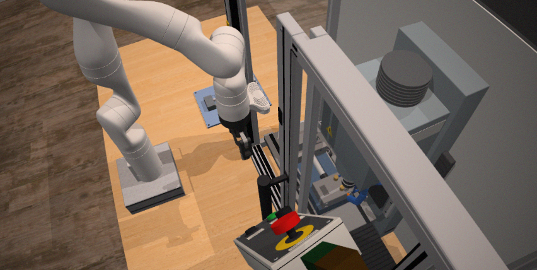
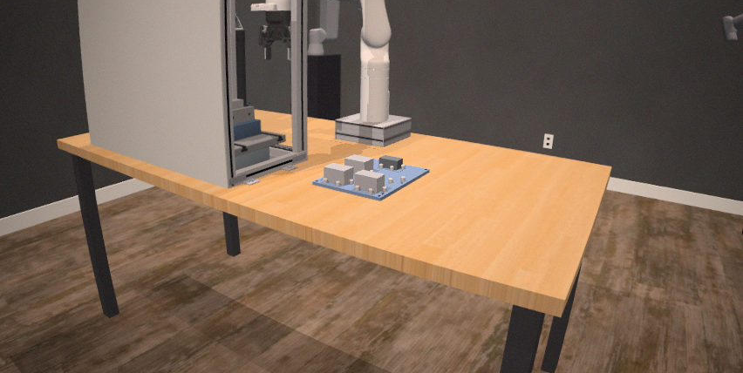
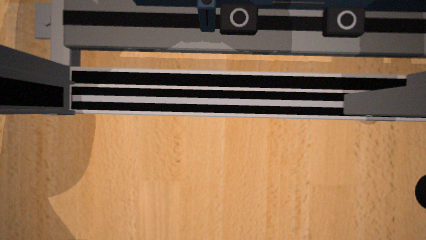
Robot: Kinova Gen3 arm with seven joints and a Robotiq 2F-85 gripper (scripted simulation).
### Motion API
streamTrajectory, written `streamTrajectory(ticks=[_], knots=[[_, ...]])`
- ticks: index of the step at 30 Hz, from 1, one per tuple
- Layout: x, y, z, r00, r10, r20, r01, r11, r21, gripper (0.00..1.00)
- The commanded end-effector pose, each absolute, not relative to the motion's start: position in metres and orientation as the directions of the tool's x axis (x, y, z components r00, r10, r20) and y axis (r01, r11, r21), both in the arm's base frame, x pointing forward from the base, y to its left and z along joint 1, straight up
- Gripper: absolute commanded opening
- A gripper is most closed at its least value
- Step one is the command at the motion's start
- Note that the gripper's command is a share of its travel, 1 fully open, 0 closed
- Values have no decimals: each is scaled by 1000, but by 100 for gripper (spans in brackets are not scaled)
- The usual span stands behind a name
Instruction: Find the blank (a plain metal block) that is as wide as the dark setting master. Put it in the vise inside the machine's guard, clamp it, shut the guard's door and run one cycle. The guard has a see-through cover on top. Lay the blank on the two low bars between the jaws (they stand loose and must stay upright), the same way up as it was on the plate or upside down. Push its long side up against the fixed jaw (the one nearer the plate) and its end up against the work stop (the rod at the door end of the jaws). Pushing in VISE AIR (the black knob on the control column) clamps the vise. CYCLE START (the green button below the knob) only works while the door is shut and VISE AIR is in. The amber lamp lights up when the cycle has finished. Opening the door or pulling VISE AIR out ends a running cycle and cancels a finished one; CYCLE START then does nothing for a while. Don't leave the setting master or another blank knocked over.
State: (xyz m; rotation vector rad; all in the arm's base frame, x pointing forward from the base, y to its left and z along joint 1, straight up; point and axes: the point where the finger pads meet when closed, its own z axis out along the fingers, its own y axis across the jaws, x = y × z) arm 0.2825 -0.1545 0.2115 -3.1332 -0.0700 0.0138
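My gripper (image 1: 246,154) (image 2: 278,55) is open and empty, high above the table by the guard's front opening. The dark setting master (image 1: 210,102) (image 2: 391,163) stands on the blue plate (image 1: 204,117) (image 2: 414,172). Three light grey blanks stand on the plate, a rear one (image 2: 358,163), a left one (image 2: 338,173) and a front one (image 2: 369,181); in the top view the arm hides them. The vise (image 1: 330,191) is partly seen inside the guard; its jaws and loose bars cannot be made out. The door handle (image 1: 264,192) stands beside the opening. The black knob (image 1: 283,212) and green button (image 1: 271,216) are partly hidden.
Guard posts (image 1: 287,117) (image 2: 298,84) stand close to the arm. The sill rail (image 3: 200,100) runs below the wrist, with the machine bed (image 3: 150,37) behind it. The red stop button (image 1: 285,223) rises from the control panel. The spindle housing hangs over the vise.
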Motion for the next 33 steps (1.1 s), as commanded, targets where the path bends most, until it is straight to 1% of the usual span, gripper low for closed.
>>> streamTrajectory(ticks=[1, 4, 9, 33], knots=[[283, -157, 214, 999, 38, 5, 38, -999, -3, 100], [283, -157, 214, 999, 38, 5, 38, -999, -3, 100], [233, -162, 215, 999, 38, 5, 38, -999, -3, 100], [226, -163, 215, 999, 38, 4, 38, -999, -3, 100]])
